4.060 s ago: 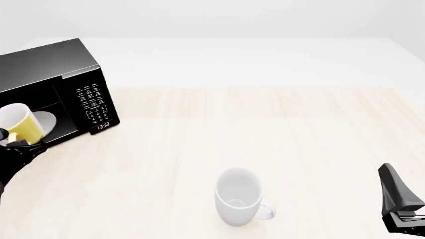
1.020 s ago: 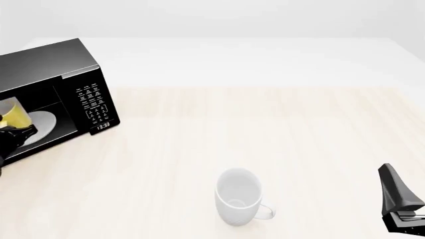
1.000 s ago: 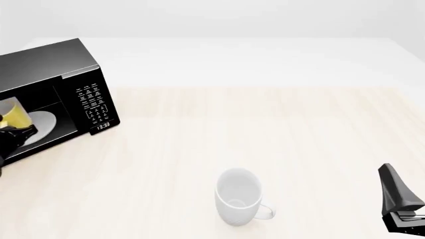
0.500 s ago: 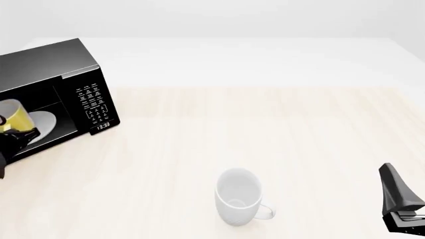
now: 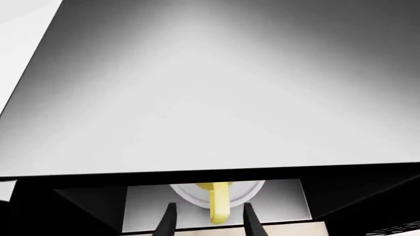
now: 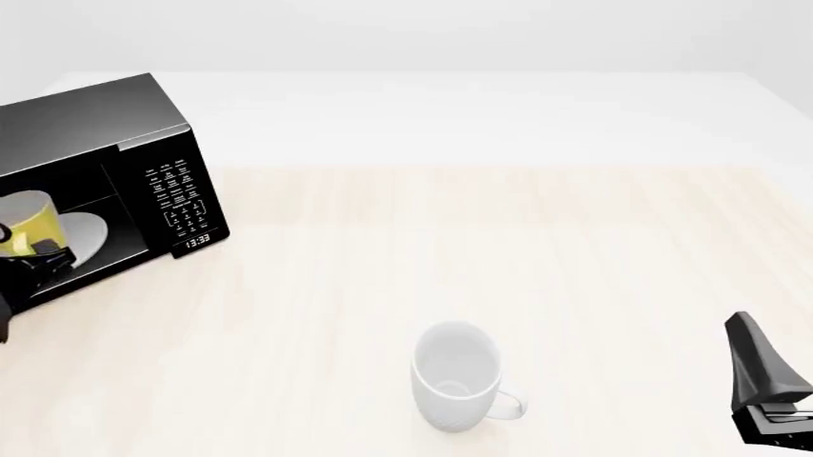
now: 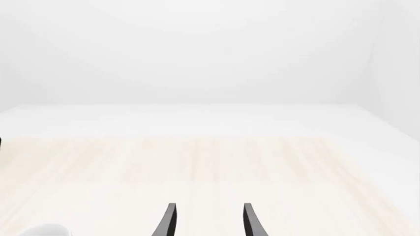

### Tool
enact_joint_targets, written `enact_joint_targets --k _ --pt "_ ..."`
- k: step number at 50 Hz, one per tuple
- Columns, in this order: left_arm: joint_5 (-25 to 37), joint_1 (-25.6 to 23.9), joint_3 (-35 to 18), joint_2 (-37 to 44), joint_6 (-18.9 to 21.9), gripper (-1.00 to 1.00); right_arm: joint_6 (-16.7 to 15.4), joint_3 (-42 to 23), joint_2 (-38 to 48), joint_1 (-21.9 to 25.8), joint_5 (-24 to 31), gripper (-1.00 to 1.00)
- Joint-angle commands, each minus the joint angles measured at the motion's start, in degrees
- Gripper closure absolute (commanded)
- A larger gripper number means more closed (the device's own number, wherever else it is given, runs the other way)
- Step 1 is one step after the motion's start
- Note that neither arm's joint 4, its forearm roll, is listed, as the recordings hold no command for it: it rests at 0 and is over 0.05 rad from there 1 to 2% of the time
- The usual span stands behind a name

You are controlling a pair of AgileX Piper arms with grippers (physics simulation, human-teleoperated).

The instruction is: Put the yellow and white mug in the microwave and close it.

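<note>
The black microwave (image 6: 163,195) stands at the table's far left with its cavity open toward me; its top (image 5: 217,88) fills the left wrist view. The yellow and white mug (image 6: 30,219) sits tilted in the cavity mouth, on the white turntable plate (image 6: 87,231). My left gripper (image 6: 38,259) is just below and in front of the mug. In the left wrist view it (image 5: 209,206) stands open, fingers wide on either side of the mug's yellow handle (image 5: 220,204) without touching it. My right gripper (image 6: 752,367) rests open at the front right, holding nothing (image 7: 209,205).
A larger all-white mug (image 6: 455,376) stands upright near the front middle of the wooden table, handle to the right; its rim shows at an edge of the right wrist view (image 7: 46,230). The microwave's control panel (image 6: 178,202) and clock face me.
Over four seconds my left gripper carried the mug from the microwave's front edge into the cavity mouth. In the last half second it shifted slightly right and deeper. The right arm stayed still.
</note>
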Motion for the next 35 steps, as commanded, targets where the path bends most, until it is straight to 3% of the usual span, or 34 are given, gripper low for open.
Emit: enact_joint_targets --k 1,35 --pt "-0.1 -0.1 0.0 0.2 0.4 -1.00 0.0 0.0 0.0 0.0 0.0 -1.00" --pt "-0.2 -1.4 5.1 -6.0 0.7 -1.00 0.0 0.0 0.0 0.0 0.0 -1.00"
